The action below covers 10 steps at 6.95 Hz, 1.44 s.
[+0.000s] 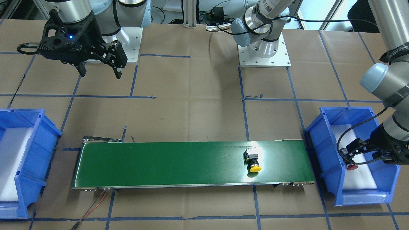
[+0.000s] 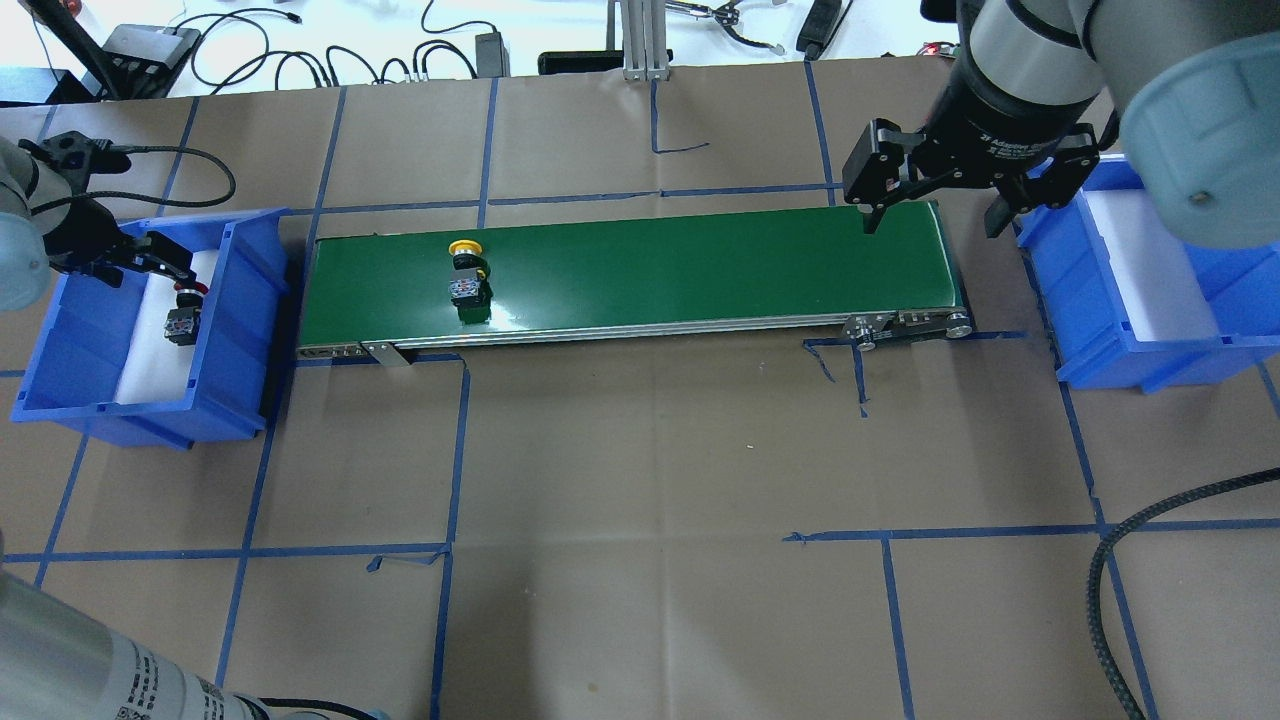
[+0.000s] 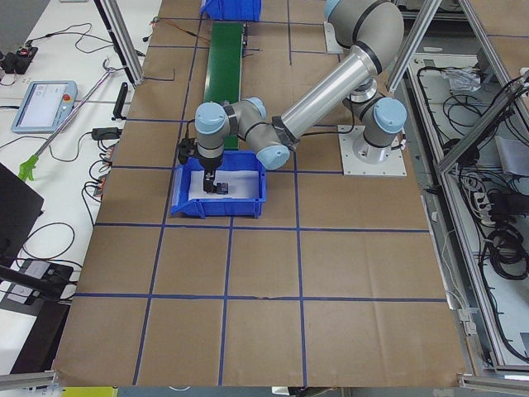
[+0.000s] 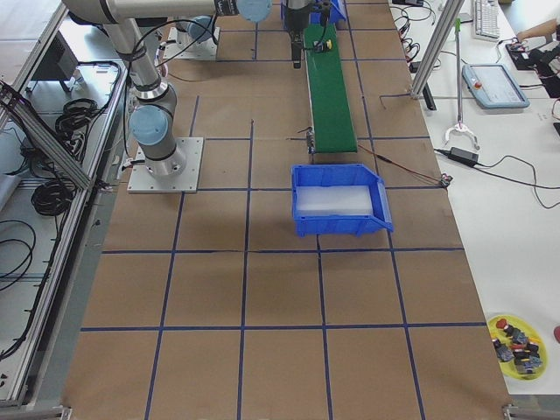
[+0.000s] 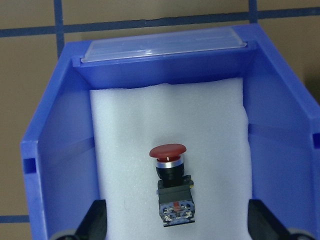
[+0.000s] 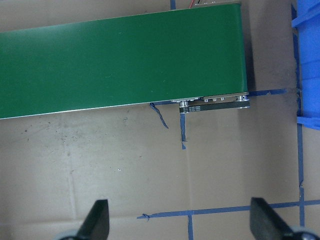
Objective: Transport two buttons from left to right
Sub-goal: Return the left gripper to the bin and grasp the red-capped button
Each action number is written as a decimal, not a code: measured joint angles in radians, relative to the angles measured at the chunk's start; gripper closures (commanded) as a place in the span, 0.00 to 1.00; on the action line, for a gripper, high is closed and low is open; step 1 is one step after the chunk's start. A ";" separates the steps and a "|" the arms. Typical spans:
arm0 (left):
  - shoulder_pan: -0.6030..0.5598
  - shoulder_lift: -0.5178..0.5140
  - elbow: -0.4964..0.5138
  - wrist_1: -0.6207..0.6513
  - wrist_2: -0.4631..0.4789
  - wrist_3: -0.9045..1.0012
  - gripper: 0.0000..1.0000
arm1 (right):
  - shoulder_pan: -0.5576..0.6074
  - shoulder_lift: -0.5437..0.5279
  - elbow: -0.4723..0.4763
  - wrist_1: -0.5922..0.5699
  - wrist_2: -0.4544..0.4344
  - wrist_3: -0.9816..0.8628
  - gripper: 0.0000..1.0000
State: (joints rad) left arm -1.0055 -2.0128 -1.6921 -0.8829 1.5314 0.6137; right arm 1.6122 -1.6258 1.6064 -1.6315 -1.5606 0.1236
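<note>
The red button (image 5: 168,152) lies on the white foam inside the left blue bin (image 5: 60,150), cap toward the bin's end wall. My left gripper (image 5: 177,222) hangs over it, open, with a finger on either side and not touching it. The same gripper (image 2: 150,262) and red button (image 2: 183,318) show in the overhead view. The yellow button (image 2: 465,268) lies on its side on the green conveyor belt (image 2: 700,265), near its left end. My right gripper (image 2: 930,222) is open and empty above the table beside the belt's right end.
The right blue bin (image 2: 1100,335) with white foam stands past the belt's right end, the left bin (image 2: 240,300) past its left end. Brown paper with blue tape lines covers the table. A yellow dish of parts (image 4: 516,341) sits far off at a corner.
</note>
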 measured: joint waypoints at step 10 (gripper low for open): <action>-0.008 -0.035 -0.014 0.043 0.001 -0.017 0.90 | 0.000 0.000 0.001 -0.001 0.002 0.001 0.00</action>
State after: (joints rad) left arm -1.0138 -2.0473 -1.7058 -0.8401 1.5320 0.5968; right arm 1.6122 -1.6260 1.6076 -1.6322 -1.5585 0.1242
